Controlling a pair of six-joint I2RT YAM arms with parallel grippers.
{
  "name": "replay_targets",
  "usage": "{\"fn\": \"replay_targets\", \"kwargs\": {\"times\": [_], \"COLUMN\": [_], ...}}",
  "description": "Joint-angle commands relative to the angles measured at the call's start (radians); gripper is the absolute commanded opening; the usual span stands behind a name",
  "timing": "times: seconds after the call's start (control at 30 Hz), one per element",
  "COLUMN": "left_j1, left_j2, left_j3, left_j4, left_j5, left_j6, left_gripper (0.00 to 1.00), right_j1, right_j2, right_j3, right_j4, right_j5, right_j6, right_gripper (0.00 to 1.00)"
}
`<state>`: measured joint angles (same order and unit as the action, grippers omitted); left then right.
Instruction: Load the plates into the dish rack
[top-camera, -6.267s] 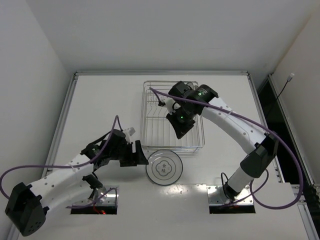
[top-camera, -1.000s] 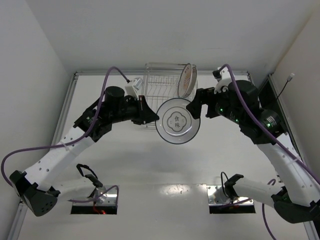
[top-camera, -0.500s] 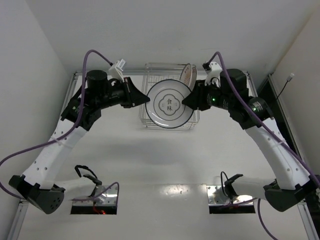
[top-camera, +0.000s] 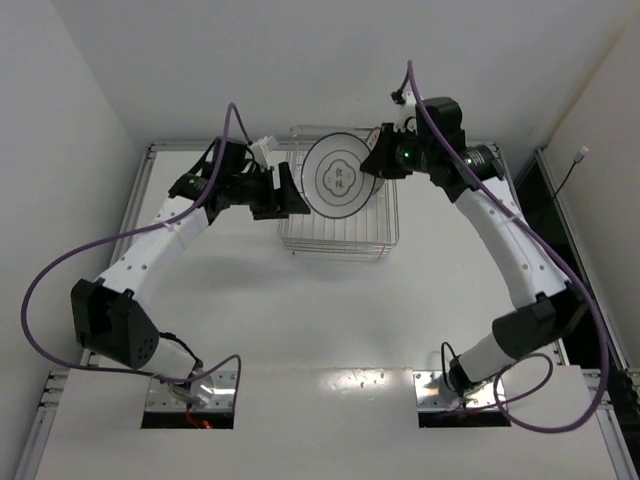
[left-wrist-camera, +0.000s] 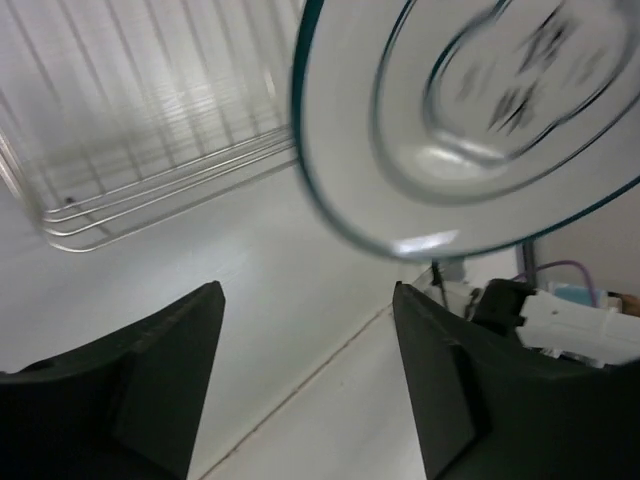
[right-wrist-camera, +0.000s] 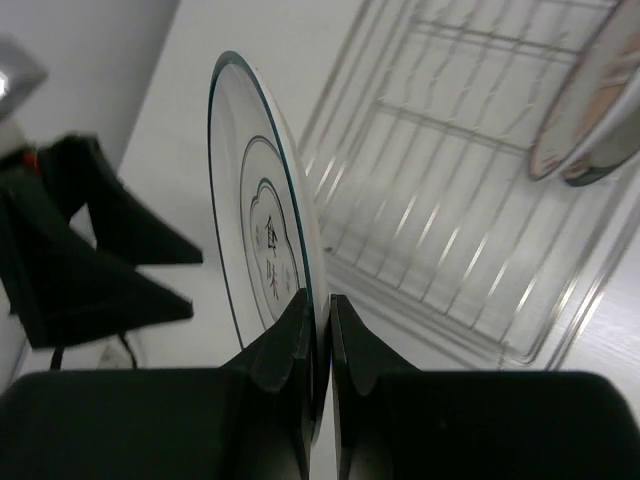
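Seen from above, the silver wire dish rack (top-camera: 340, 228) sits at the far middle of the white table (top-camera: 250, 300). A white round plate with a dark central emblem (top-camera: 338, 178) stands on edge in the air over the rack's far half, its face turned to the camera. The right gripper (top-camera: 376, 160) pinches the plate's right rim. The left gripper (top-camera: 291, 195) sits just left of the plate with its jaws spread wide, and I cannot tell from here whether it touches the plate.

In the left wrist view, both dark fingers (left-wrist-camera: 130, 390) are set far apart, with nothing between them. The plate fills the upper right, blurred, clear of both fingers. The rack's wires lie at the upper left.

In the right wrist view, the two fingers (right-wrist-camera: 283, 350) are clamped on the plate's thin rim, the plate edge-on and upright. The rack lies beyond, to the right. In its far right corner an orange-patterned plate (right-wrist-camera: 585, 100) leans in the dividers, with a darker-rimmed plate (right-wrist-camera: 600, 170) just behind it.
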<state>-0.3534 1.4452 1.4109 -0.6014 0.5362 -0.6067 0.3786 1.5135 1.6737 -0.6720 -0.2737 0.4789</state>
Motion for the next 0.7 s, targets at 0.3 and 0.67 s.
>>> {"fn": "replay_targets", "kwargs": {"times": [0.3,0.67], "left_j1": [0.083,0.12], "left_j2": [0.106,0.115], "left_j3": [0.048,0.02], "left_j4": [-0.106,-0.115], "left_j5": [-0.107,-0.131], "left_j6": [0.113,0.176], "left_gripper": [0.74,0.76], "right_j1": [-0.006,0.059], "right_j2": [0.477,0.643], "right_j3": [0.633,0.695], "right_j4": [-0.078,0.028], "right_j5": [0.698,1.056], "right_j6": [-0.082,-0.189], "right_gripper": [0.0,0.0]}}
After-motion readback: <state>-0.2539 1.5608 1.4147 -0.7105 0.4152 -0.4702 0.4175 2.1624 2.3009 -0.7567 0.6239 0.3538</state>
